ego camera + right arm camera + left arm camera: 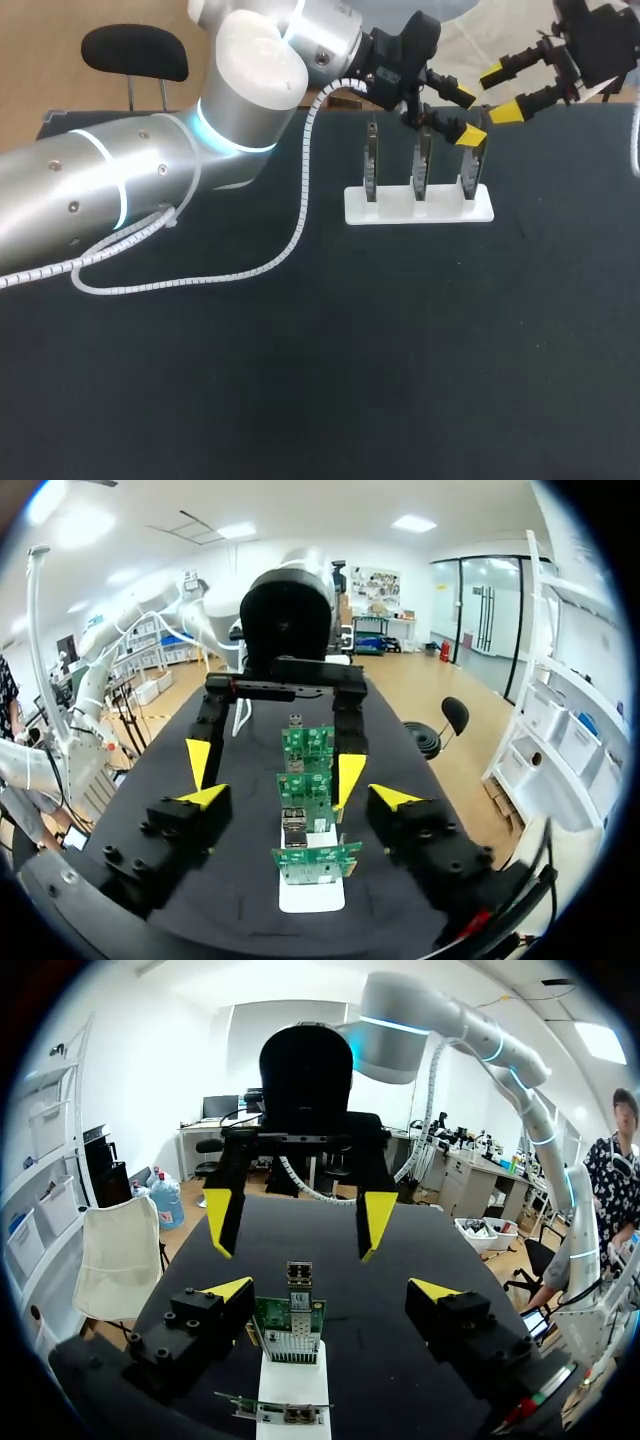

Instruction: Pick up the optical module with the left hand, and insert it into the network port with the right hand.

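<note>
Silver and small, the module (298, 1280) stood atop a green board (289, 1328) in the white rack (292, 1385), and a bad grab looked the likeliest slip: close off-centre and one finger could catch the board's edge, tilt the rack or lift the module crooked. Your left claw (332, 1292) straddled that board, spread wide, a finger either side of the module and touching nothing, as far as the views showed. Beyond the rack, your right claw (300, 1225) hung slightly less wide, holding nothing, near enough that the two might clash at the handover.
</note>
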`<state>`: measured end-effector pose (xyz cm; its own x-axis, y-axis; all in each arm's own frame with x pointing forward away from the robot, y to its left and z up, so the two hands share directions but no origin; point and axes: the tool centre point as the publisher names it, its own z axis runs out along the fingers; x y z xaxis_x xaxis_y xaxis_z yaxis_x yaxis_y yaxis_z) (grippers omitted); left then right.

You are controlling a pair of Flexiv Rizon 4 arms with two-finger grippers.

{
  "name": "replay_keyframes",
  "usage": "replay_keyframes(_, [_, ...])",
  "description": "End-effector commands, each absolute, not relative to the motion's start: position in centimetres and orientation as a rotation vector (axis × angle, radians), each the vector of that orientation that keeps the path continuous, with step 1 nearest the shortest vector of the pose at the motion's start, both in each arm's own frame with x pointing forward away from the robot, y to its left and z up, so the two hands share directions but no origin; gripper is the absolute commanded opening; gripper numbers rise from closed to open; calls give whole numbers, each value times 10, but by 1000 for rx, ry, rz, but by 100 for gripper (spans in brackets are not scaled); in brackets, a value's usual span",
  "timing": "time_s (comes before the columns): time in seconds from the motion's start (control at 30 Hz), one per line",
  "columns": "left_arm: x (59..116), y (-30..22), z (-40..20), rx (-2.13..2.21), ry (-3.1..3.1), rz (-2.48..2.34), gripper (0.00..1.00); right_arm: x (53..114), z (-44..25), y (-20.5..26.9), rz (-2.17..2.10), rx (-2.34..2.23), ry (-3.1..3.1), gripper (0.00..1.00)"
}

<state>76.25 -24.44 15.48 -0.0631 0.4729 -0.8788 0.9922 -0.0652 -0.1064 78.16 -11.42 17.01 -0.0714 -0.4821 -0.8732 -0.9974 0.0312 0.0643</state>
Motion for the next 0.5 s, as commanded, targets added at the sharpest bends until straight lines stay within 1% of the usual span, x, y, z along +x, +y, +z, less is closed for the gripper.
replay_keyframes(0.03, [764,-245,155,1597,1590,-1072,100,779,173,-124,972,-1503,1631,100])
replay_keyframes(0.5, [764,-245,155,1597,1590,-1072,100,776,180,-140,999,-1449,1626,100])
